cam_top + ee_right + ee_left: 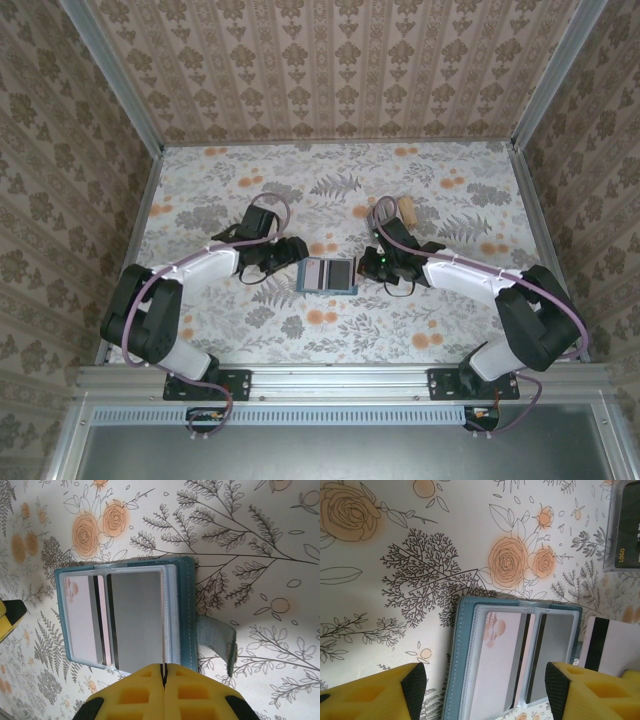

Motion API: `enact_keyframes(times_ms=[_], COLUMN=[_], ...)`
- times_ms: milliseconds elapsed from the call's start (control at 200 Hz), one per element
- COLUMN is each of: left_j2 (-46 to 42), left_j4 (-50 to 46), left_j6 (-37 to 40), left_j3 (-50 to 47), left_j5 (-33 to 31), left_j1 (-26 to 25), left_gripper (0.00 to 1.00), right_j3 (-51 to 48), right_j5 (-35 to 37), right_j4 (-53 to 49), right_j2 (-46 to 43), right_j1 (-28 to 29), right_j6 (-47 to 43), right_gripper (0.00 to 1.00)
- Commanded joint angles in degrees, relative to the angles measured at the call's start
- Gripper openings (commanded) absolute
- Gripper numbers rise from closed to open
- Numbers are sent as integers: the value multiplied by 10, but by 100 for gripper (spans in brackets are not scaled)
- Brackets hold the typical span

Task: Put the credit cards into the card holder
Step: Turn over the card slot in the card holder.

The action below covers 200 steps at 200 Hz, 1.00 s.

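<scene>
The card holder (pixel 326 274) lies open on the floral table between the two grippers. It is teal (pixel 454 670) with a pale slotted inside (pixel 125 615). A pink card (pixel 502 655) sits in one slot and a grey-white card (pixel 135 620) in the other. My left gripper (pixel 485 690) hovers open over the holder's near edge, with a yellow finger on each side and nothing between them. My right gripper (pixel 164 666) is shut on a thin credit card (pixel 164 630), seen edge-on over the holder's outer slot. From the left wrist that card (pixel 615 642) shows white with a black stripe.
A small dark-sided box (pixel 626 530) marked LOGO stands beyond the holder, and a tan-topped thing (pixel 407 210) lies behind my right gripper (pixel 372 263). The holder's strap (pixel 217 640) sticks out on the table. Patterned walls enclose the table on three sides.
</scene>
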Motion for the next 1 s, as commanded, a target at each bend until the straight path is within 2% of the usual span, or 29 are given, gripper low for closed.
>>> enact_keyframes(times_ms=[0, 420, 545, 995], left_j2=[13, 55, 68, 82], left_j4=[16, 26, 30, 32], left_j6=[9, 7, 5, -2], left_j3=[-8, 0, 0, 0], left_j5=[10, 26, 28, 23], left_j1=[0, -8, -13, -33], left_gripper=[65, 59, 56, 41], right_j3=[-4, -2, 3, 10], right_j5=[16, -18, -8, -37], right_j4=[-18, 23, 11, 36], right_j2=[-13, 22, 34, 24], right_j1=[2, 4, 5, 6], right_j6=[-7, -3, -5, 4], right_gripper=[0, 0, 0, 1])
